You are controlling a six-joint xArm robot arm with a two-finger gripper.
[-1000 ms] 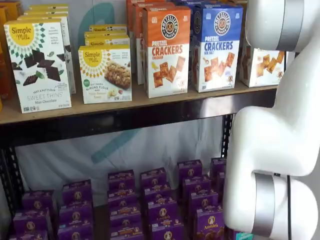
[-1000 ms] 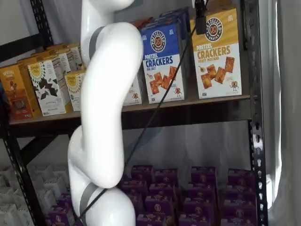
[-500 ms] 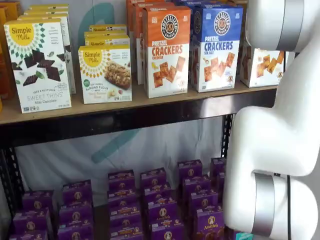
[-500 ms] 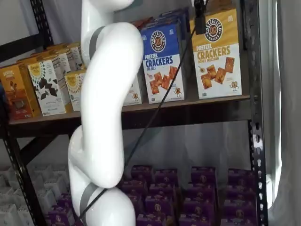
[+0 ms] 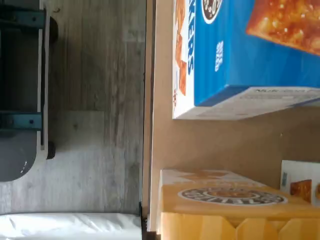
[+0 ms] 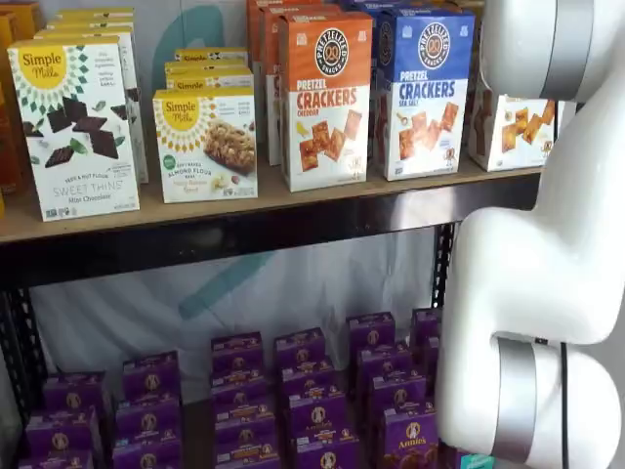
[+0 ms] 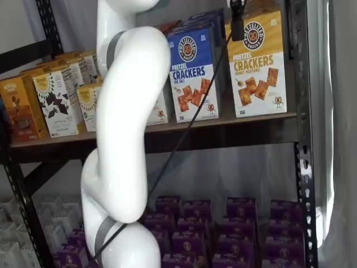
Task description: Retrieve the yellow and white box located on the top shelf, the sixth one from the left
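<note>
The yellow and white box (image 7: 256,64) stands upright at the right end of the top shelf (image 7: 223,133), next to the blue sea-salt carton (image 7: 193,72). In a shelf view my white arm hides most of the box (image 6: 510,129); the shelf (image 6: 244,227) runs below it. In the wrist view the box's yellow top (image 5: 220,205) with its round logo lies close, beside the blue carton (image 5: 250,55). My gripper (image 7: 237,21) hangs from the view's top edge in front of the box's upper left corner. Only one black finger shows, so I cannot tell how the jaws stand.
An orange cheddar carton (image 6: 325,103) stands left of the blue one (image 6: 422,93). Simple Mills boxes (image 6: 73,127) fill the shelf's left part. Several small purple boxes (image 6: 312,401) sit on the lower level. A black upright (image 7: 304,139) borders the shelf on the right.
The yellow and white box's visible part has shifted very slightly behind the arm in a shelf view. The arm and finger have barely moved.
</note>
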